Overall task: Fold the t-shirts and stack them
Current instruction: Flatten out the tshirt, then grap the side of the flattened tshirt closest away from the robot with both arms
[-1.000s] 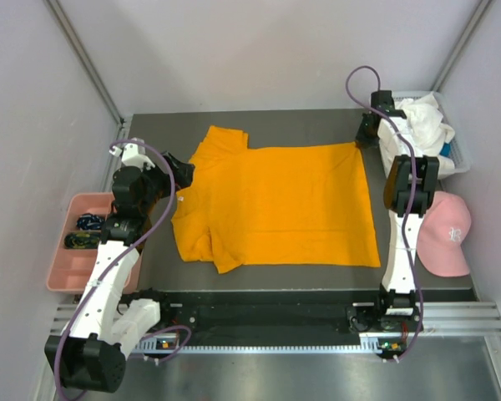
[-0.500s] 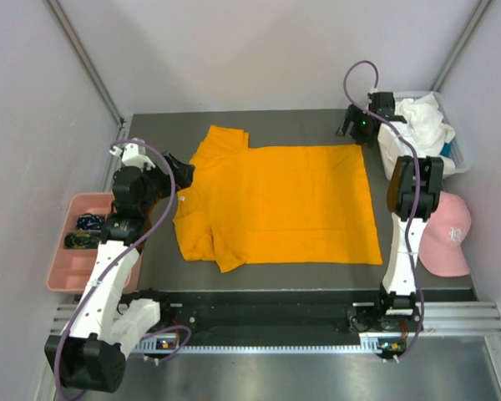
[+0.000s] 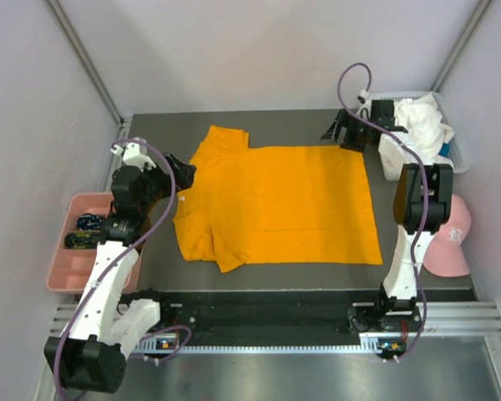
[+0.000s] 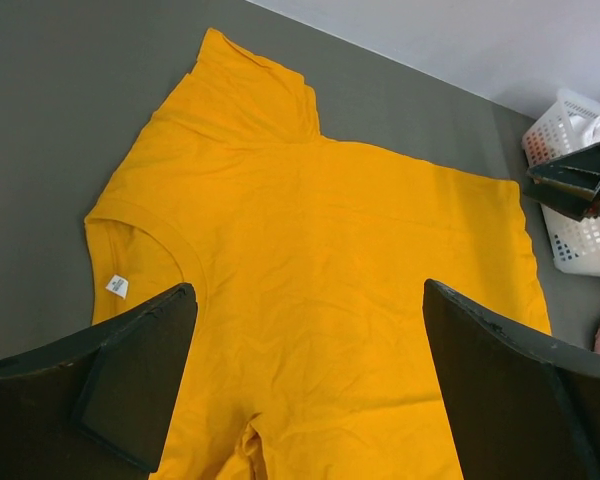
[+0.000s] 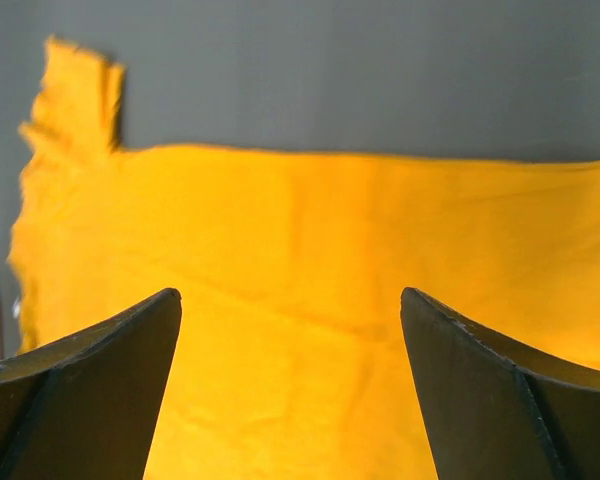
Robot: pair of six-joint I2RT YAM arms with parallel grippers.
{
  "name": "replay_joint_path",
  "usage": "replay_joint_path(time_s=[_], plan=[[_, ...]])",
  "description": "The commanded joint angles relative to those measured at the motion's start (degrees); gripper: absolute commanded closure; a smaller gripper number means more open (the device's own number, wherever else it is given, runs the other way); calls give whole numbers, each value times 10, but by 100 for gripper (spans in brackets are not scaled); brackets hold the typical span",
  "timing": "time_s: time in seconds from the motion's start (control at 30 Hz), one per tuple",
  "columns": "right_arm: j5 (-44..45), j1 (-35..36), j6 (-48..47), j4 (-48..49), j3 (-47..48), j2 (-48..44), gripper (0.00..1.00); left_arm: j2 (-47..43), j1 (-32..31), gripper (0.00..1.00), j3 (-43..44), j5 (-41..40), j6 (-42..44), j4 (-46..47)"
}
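The orange t-shirt [image 3: 275, 205] lies spread flat on the dark table, collar to the left, with one sleeve folded in at the front left. In the left wrist view the orange t-shirt [image 4: 320, 250] fills the middle, and my left gripper [image 4: 310, 300] hovers open above its collar end. My left gripper [image 3: 182, 174] holds nothing. My right gripper [image 3: 344, 132] stands open just beyond the shirt's far right corner, apart from the cloth. In the right wrist view my right gripper [image 5: 290, 295] looks over the orange t-shirt [image 5: 310, 240]. The white t-shirt [image 3: 426, 121] lies crumpled in a basket.
A white basket [image 3: 459, 159] stands at the back right corner, beside the right arm. A pink cap [image 3: 447, 238] lies right of the table. A pink tray [image 3: 75, 251] with small items sits to the left. Grey walls close in the back and sides.
My right gripper has opened and let go of the shirt's far right corner, then drifted left and away from it. The left arm has stayed still.
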Motion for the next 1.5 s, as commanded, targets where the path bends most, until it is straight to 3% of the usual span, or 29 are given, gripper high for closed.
replay_joint_path(time_s=[0.0, 0.17, 0.47, 0.6, 0.83, 1.0, 1.47], plan=[[-75, 67, -15, 25, -47, -78, 10, -12, 0, 1, 19, 40, 8, 1], [-70, 110, 7, 64, -164, -149, 10, -29, 0, 2, 17, 73, 15, -32], [64, 208, 24, 43, -396, -378, 9, -92, -1, 11, -62, 108, 4, -91], [117, 229, 50, 26, -498, -489, 9, -107, -2, 19, -114, 133, -36, -73], [258, 230, 80, -76, -569, -664, 9, -90, -7, 20, -120, 130, -49, -49], [283, 230, 88, -107, -578, -695, 9, -60, -11, 20, -102, 147, -49, -46], [241, 235, 95, -59, -590, -637, 9, -28, -34, 20, -115, 139, -49, -19]])
